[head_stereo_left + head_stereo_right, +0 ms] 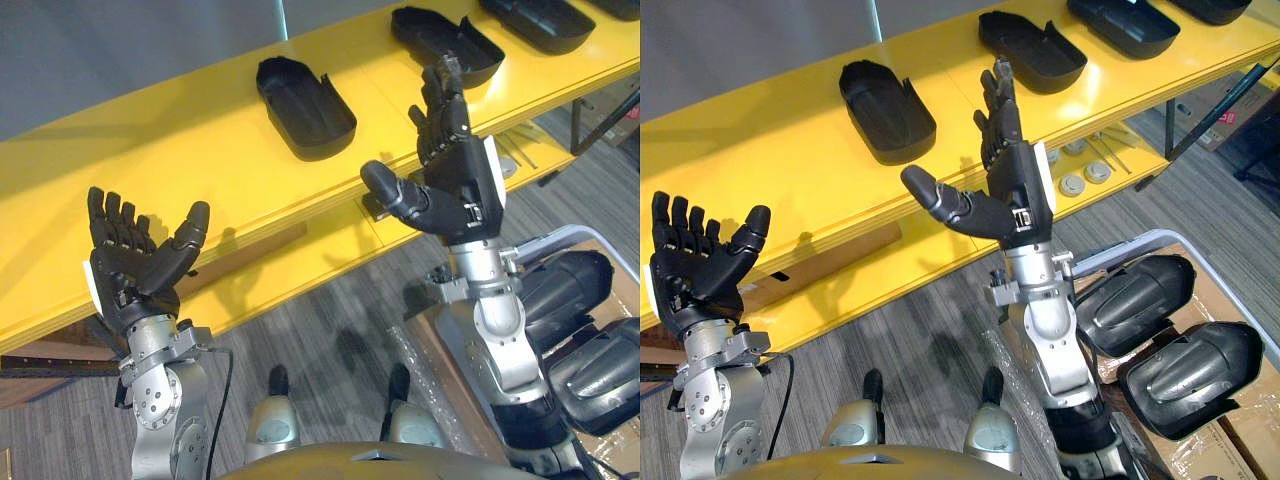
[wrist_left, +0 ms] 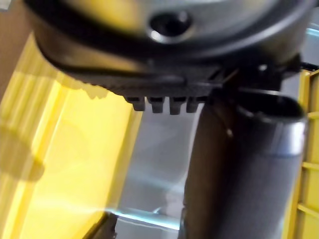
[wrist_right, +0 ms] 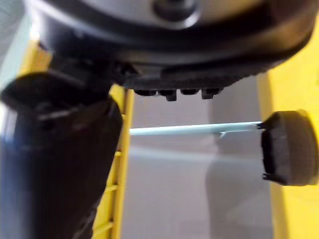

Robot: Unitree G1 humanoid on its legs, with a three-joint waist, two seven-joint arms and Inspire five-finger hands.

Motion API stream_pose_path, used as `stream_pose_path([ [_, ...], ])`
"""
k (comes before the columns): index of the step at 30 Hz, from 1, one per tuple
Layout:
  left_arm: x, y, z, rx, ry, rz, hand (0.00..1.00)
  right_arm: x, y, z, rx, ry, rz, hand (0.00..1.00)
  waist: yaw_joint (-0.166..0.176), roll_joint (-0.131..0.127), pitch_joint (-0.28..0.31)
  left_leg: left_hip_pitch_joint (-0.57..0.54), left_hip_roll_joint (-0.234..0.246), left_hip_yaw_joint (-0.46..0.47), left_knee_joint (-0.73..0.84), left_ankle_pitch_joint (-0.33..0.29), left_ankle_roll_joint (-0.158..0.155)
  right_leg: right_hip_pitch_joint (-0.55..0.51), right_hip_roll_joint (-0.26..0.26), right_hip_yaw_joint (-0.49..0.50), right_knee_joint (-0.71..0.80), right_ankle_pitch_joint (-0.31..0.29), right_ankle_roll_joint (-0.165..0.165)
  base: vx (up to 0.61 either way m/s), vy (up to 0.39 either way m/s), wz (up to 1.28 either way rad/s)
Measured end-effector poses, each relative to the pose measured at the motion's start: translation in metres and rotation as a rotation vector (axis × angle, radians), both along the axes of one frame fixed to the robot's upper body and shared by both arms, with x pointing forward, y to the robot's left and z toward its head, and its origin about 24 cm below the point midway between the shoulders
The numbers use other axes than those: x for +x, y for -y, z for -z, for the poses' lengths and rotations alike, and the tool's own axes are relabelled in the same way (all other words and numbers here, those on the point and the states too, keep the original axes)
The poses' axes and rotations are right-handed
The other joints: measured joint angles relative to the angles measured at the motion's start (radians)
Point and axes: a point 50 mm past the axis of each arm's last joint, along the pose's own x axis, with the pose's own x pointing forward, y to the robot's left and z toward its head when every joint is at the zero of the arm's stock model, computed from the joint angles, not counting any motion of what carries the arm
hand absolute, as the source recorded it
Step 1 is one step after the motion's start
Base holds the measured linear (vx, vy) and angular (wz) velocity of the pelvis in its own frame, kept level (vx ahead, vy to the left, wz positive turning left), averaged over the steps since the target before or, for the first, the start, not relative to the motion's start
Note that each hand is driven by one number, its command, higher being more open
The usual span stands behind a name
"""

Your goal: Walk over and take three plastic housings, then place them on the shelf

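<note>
Left hand [image 1: 135, 268] and right hand [image 1: 458, 180] — both spread open, empty — were raised before the yellow shelf [image 1: 150, 160]. Black plastic housings [image 1: 305, 105] lay in a row on it; further housings [image 1: 1140, 298] sat in a box [image 1: 1242, 425] nearby.

The left hand [image 2: 164, 55] hung open, its fingers [image 2: 159, 103] a short row of dark tips with the thumb [image 2: 244, 164] standing out beside them. Past the fingers lay the yellow shelf [image 2: 70, 164] (a shadow crossing it) and a grey panel [image 2: 154, 159].
</note>
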Motion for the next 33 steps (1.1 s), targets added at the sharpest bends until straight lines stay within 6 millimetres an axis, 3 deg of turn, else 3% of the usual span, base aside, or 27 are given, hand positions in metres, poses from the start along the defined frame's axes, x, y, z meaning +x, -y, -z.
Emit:
stream_pose_path([
  [5, 0.011, 0.01, -0.008, 0.031, 0.069, 0.081, 1.0, 0.032, 0.009, -0.01, -0.042, -0.018, 0.039, 1.0, 0.008, 0.018, 0.099, -0.052, -0.002, -0.029, 0.016, 0.014, 0.002, -0.05, -0.005, -0.017, 0.05, -0.014, -0.004, -0.03, 0.004, 0.14],
  [9, 0.017, 0.011, -0.003, 0.021, 0.059, 0.108, 1.0, 0.038, 0.015, -0.021, -0.033, 0.006, 0.047, 1.0, 0.013, 0.021, 0.133, -0.07, -0.001, -0.036, 0.015, 0.019, 0.001, -0.076, -0.007, -0.019, 0.073, -0.024, -0.005, -0.01, -0.007, 0.05],
  [17, 0.019, 0.014, -0.002, 0.012, 0.065, 0.152, 1.0, 0.05, 0.016, -0.022, -0.085, -0.026, 0.057, 1.0, 0.024, 0.019, 0.144, -0.085, -0.001, -0.036, 0.019, 0.019, 0.001, -0.113, -0.014, -0.018, 0.125, -0.051, -0.008, 0.0, 0.0, 0.0],
  [25, 0.024, 0.017, -0.008, 0.018, 0.096, 0.169, 1.0, 0.065, 0.017, -0.038, -0.15, 0.004, 0.054, 1.0, 0.031, 0.022, 0.16, -0.107, -0.006, -0.047, 0.029, 0.021, 0.003, -0.126, -0.018, -0.024, 0.13, -0.05, -0.008, -0.01, 0.0, 0.03],
  [33, 0.025, 0.017, -0.008, 0.025, 0.101, 0.181, 1.0, 0.065, 0.009, -0.04, -0.19, 0.004, -0.004, 1.0, 0.042, 0.023, 0.16, -0.108, -0.007, -0.048, 0.028, 0.022, 0.004, -0.128, -0.02, -0.024, 0.134, -0.051, -0.008, 0.0, 0.0, 0.0],
])
